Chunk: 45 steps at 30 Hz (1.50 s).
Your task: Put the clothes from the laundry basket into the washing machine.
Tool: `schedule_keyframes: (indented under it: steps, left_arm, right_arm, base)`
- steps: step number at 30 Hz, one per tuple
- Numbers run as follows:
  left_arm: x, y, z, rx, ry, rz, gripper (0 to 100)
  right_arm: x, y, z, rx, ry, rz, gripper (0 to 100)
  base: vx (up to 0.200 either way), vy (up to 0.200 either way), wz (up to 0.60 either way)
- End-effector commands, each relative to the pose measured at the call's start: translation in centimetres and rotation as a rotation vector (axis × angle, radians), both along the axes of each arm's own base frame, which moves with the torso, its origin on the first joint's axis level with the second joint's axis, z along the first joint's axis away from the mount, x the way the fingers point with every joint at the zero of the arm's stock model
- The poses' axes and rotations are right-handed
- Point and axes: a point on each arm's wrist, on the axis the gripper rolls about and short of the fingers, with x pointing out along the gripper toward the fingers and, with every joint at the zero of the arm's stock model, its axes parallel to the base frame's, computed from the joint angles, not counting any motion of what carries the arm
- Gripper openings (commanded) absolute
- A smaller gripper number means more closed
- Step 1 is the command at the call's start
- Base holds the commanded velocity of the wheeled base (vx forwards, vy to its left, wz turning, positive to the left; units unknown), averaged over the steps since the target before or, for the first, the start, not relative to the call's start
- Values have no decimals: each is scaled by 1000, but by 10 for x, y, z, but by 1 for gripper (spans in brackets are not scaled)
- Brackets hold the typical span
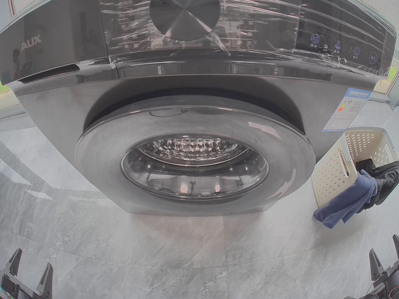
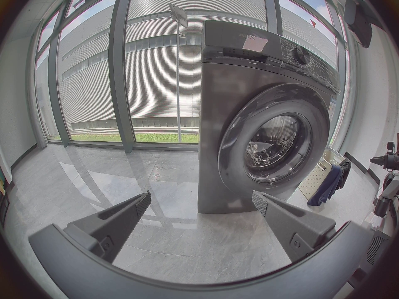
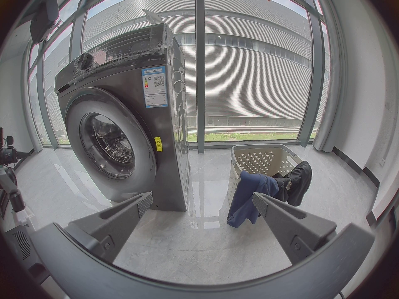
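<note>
A dark grey washing machine (image 1: 199, 104) stands straight ahead, its round glass door (image 1: 194, 167) closed. To its right sits a cream perforated laundry basket (image 1: 345, 158) with a blue garment (image 1: 347, 202) draped over its rim and a black garment (image 1: 384, 179) behind it. The basket (image 3: 259, 160) and the blue garment (image 3: 249, 196) also show in the right wrist view. My left gripper (image 2: 201, 202) is open and empty, low at the left (image 1: 29, 266). My right gripper (image 3: 201, 202) is open and empty, low at the right (image 1: 386, 254), short of the basket.
Grey marble floor (image 1: 187, 246) spreads between me and the machine. Tall windows (image 3: 249, 63) stand behind the machine and basket. A white wall (image 3: 365, 104) with a dark skirting closes the right side.
</note>
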Motion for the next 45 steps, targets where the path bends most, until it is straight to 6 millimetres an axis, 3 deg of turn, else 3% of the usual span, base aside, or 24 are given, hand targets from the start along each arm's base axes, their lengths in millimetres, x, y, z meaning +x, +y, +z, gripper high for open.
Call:
schedule_keyframes:
  steps: [1,19,21,24,27,29,30,31,37,41,45]
  left_arm:
    - [0,0,-5,0,3,1,100]
    - [0,0,-5,0,3,1,100]
    - [0,0,-5,0,3,1,100]
    - [0,0,-5,0,3,1,100]
    - [0,0,-5,1,3,1,100]
    - [0,0,-5,1,3,1,100]
    - [0,0,-5,1,3,1,100]
    - [0,0,-5,1,3,1,100]
    - [0,0,-5,0,3,1,100]
    - [0,0,-5,-2,3,1,100]
    - [0,0,-5,-2,3,1,100]
  right_arm:
    - [1,0,-5,-1,7,-1,100]
    - [0,0,-5,-10,6,-4,100]
    - [-3,0,10,-7,-51,-12,100]
    - [-14,0,63,1,-150,-11,100]
    - [-1,0,65,2,-42,21,100]
    - [25,2,50,18,161,157,100]
    - [25,2,50,18,161,157,100]
    - [41,4,51,36,243,216,100]
    - [95,16,62,51,301,354,100]
    - [115,32,65,85,309,466,100]
    - [118,46,67,147,339,519,100]
  base:
    - [0,0,0]
    - [33,0,0]
    - [0,0,0]
    - [0,0,0]
    - [0,0,0]
    - [0,0,0]
    - [0,0,0]
    - [0,0,0]
    - [0,0,0]
    - [0,0,0]
    - [0,0,0]
